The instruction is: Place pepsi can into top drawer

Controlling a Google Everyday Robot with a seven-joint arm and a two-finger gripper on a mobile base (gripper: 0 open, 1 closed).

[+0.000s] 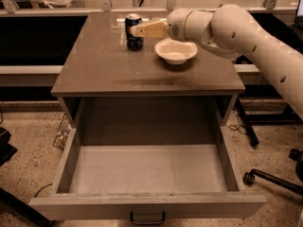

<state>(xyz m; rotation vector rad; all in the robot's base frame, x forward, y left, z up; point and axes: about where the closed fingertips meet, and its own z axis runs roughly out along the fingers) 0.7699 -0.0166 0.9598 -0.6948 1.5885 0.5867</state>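
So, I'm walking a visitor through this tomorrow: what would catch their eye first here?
Probably the top drawer, pulled wide open toward the camera at the bottom of the view. Next comes the big cream arm, reaching in from the right over the cabinet top. Its claw is right at the pepsi can near the back, and a white bowl sits just right of the can.

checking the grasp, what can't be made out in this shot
- Camera view: the gripper overlaps the pepsi can at the back of the tabletop; contact or grip cannot be told.
- Top drawer: its front wall hides the nearest floor strip.
- Arm: cut off by the right edge.
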